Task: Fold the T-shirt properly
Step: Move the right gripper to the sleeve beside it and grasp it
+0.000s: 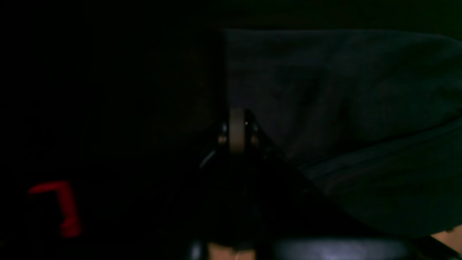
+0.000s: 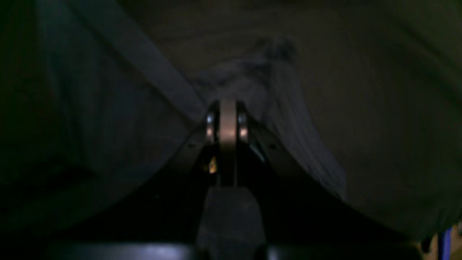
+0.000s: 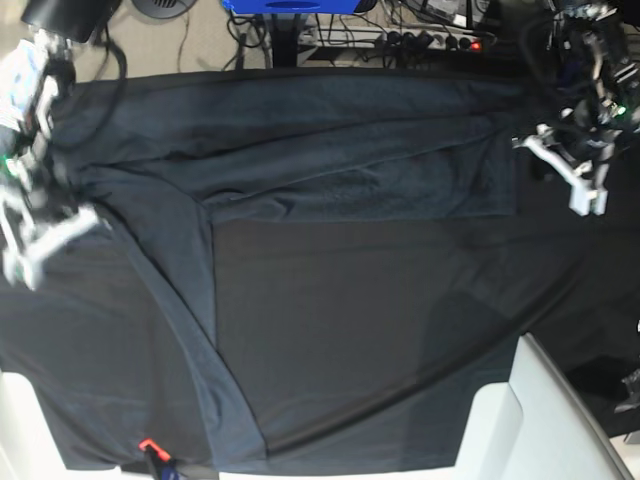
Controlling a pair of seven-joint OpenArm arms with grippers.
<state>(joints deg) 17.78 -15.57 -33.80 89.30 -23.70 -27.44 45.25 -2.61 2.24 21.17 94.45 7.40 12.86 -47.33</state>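
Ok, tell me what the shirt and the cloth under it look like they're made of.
Shirt: apparently a soft knit, matte, blue-grey; it looks faintly mottled and lies in loose folds and creases. Cloth: seemingly a smoother, thinner fabric, darker, with a slight sheen and long shallow wrinkles. The exact fibre of either cannot be told from these dim views.

A table draped in a smooth black tablecloth (image 3: pixel 400 330) carries a large charcoal, blue-grey heathered knit T-shirt (image 3: pixel 330 160), spread along the far edge and trailing down the left side toward the near edge.
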